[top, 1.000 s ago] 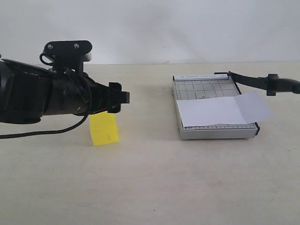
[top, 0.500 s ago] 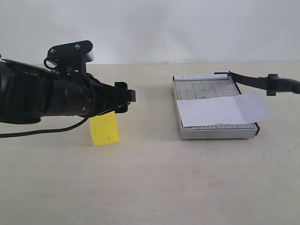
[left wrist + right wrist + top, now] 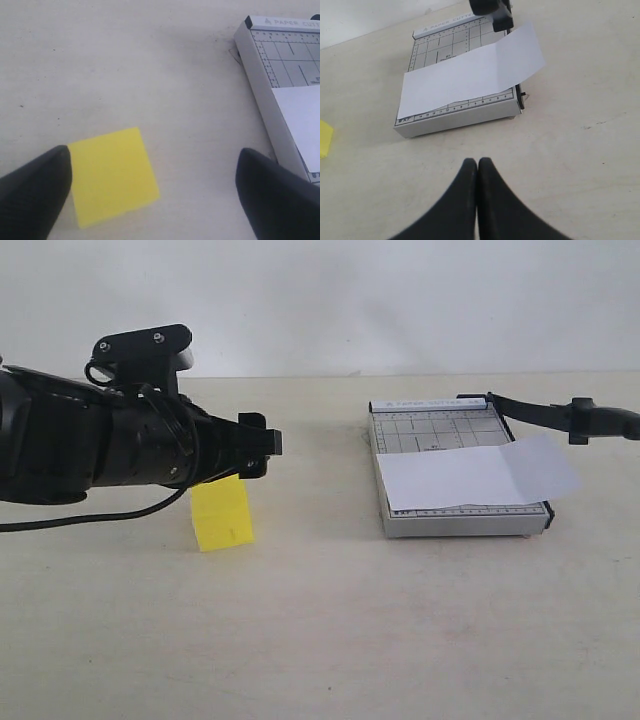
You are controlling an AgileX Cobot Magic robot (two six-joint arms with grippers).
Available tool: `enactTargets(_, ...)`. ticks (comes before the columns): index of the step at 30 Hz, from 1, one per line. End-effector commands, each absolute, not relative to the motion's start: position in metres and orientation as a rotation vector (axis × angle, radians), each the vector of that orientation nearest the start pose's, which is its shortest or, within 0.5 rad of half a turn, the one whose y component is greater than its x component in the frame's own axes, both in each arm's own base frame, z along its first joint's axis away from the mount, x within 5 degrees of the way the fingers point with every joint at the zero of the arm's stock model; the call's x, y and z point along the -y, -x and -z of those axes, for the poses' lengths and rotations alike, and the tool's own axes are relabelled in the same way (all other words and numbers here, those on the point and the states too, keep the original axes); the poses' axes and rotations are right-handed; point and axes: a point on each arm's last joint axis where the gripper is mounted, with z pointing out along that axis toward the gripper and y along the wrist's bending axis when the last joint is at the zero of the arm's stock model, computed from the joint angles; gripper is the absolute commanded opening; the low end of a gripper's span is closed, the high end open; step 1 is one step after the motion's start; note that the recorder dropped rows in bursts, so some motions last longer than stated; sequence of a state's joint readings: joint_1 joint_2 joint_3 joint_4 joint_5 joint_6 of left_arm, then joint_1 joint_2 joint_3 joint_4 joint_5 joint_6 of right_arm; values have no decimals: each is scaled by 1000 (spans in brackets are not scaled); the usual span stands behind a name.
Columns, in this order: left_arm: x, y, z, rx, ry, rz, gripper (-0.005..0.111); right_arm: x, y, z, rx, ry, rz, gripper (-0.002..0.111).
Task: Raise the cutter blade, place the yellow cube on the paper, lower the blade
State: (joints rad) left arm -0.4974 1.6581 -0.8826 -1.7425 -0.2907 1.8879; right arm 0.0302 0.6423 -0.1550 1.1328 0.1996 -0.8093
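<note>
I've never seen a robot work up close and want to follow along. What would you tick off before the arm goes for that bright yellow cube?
1. Left pincer open wider than the bright yellow solid cube: ok.
2. Cube centred between the fingers: not ok. It sits right beside one finger, far from the other.
3. Long black cutter blade lifted off the grey gridded cutter board: ok.
4. White paper sheet on the board with nothing on it: ok. It overhangs one edge.
5. Right pincer shut and apart from the board: ok.
</note>
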Motion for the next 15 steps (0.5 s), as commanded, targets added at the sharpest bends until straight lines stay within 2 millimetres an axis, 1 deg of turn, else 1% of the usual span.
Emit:
enactTargets(1,138,-305,-202,-2188,-613,-163,85,-20,-115,-203,-2061,-173,-388,0)
enactTargets(8,137,-305,-200,-2191,-635,-183,85,-20,-115,-203,-2061,-170,-387,0)
enactTargets(11,136,-305,-193,-2211,-637,-186,85,-20,-115,-203,-2061,-177,-391,0)
enactTargets(15,136,-305,-180,-2252,-635,-199,85,-20,-115,-203,-2062,-176,-392,0)
